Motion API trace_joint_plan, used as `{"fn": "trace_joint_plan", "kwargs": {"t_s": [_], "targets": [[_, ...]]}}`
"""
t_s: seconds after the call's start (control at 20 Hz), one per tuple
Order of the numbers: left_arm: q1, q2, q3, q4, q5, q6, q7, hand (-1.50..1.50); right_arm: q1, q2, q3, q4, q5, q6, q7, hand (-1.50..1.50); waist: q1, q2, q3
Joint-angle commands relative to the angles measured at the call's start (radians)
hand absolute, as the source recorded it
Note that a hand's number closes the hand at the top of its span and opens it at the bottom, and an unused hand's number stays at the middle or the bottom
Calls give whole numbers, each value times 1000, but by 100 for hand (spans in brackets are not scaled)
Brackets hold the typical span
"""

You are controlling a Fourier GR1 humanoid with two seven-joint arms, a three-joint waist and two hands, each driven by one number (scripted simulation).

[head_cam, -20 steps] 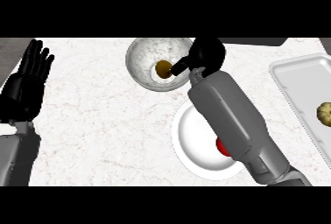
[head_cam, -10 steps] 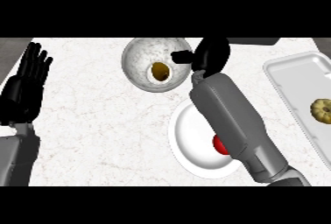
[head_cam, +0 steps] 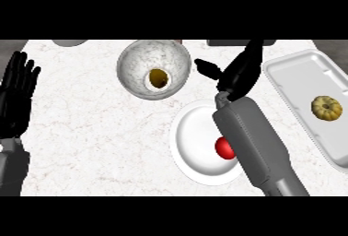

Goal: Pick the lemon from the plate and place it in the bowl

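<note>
No brand, label or writing can be read on anything here. The yellow lemon (head_cam: 158, 78) lies inside the speckled grey round bowl (head_cam: 136, 60), a little toward four o'clock of the bowl's middle, partly shaded by the wall so its shape is hard to make out. My right hand (head_cam: 239, 73) hangs just off the bowl's three o'clock side, fingers straight and spread with the thumb pointing toward the bowl, holding nothing and not touching the rim. My grey right forearm (head_cam: 255, 143) runs down toward five o'clock and covers the right part of the white round plate (head_cam: 194, 138), which sits at five o'clock from the bowl. A small red round fruit (head_cam: 223, 147) rests on that plate, its right side hidden behind the forearm. At three o'clock lies a white rectangular tray (head_cam: 292, 73), cut off by the edge, with a ribbed yellow-brown round item (head_cam: 327, 108) in it. My left hand (head_cam: 17, 97) rests at nine o'clock, fingers straight and pointing up. Two dark shapes at the twelve o'clock edge are cut off and I cannot tell what they are.
</note>
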Motion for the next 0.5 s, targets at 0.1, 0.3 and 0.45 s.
{"fn": "trace_joint_plan", "kwargs": {"t_s": [0.1, 0.3, 0.45], "targets": [[67, -13, 12, 2, 1, -10, -46, 0, 325, 3, 61, -372, 59, -44, 49, -150, -27, -4, 0], [29, 16, 19, -66, 14, -6, 37, 0, 562, -48, 98, -647, 34, 7, -4, -150, -17, 0, 1], [15, -4, 10, -16, 6, -13, 5, 0, 705, -73, 142, -793, 9, 9, -32, -150, -5, 8, 0]]}}
